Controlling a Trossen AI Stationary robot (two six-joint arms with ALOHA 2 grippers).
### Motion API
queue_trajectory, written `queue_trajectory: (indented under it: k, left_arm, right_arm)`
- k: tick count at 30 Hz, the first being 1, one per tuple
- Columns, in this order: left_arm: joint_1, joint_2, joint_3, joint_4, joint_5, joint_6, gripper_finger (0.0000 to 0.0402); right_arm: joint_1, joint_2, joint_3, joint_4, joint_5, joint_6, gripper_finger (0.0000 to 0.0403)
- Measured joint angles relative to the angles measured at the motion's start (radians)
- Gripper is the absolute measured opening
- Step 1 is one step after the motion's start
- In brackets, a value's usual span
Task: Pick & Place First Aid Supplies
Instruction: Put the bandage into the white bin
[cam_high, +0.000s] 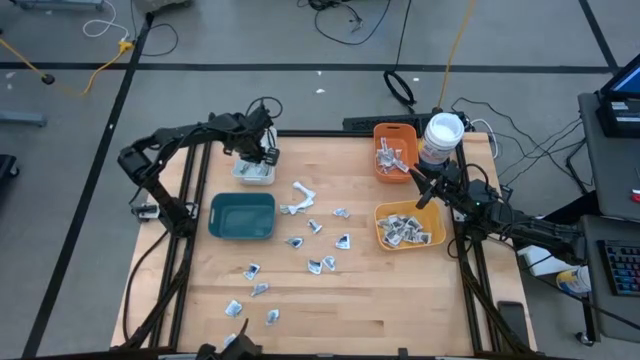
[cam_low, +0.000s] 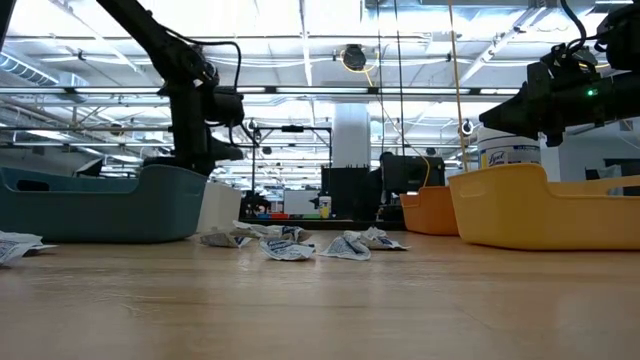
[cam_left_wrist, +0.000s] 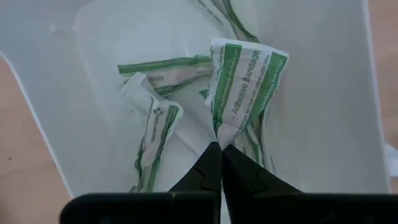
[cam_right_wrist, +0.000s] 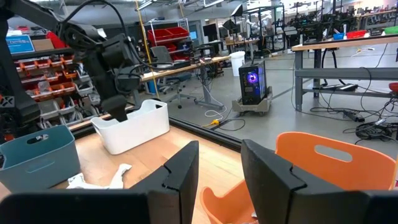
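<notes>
Left pincer (cam_left_wrist: 221, 147): over the white plastic bin (cam_high: 254, 172) near the surface's far-left part; fingers together, tips pinching the bottom edge of a crumpled white packet w/ green "Adhesive Bandage" print (cam_left_wrist: 244, 87).
In white bin: more green-striped white wrapped strips (cam_left_wrist: 158, 118) lying on the bin floor under the held packet.
Right pincer (cam_right_wrist: 219, 163): above the gap btwn the orange plastic bin (cam_high: 394, 133) and the yellow plastic bin (cam_high: 409, 210) at the surface's right edge; fingers apart, nothing visible btwn them.
Loose supplies: small flat white-grey packets (cam_high: 318, 246) scattered across the mid surface, a few more toward the near-left corner.
Orange bin: far-right, some packets inside.
Yellow bin: right edge, just nearer than orange; pile of packets inside.
Teal plastic bin (cam_high: 242, 216): left side, nearer than the white bin.
Round white-lidded tub (cam_high: 441, 136): just beside the orange bin, far-right corner.
</notes>
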Motion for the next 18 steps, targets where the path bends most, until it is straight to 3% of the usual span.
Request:
queue_trajectory:
  k: [5, 13, 18]
  left_arm:
    - [-0.001, -0.001, 0.0, 0.001, 0.029, -0.025, 0.0048]
    - [-0.001, -0.011, 0.018, -0.022, 0.049, -0.022, 0.0192]
    - [-0.006, -0.024, 0.1, -0.093, 0.045, 0.154, 0.0255]
  right_arm:
    - [0.0, 0.0, 0.0, 0.0, 0.0, 0.0, 0.0116]
    - [0.0, 0.0, 0.0, 0.0, 0.0, 0.0, 0.0116]
    - [0.0, 0.0, 0.0, 0.0, 0.0, 0.0, 0.0116]
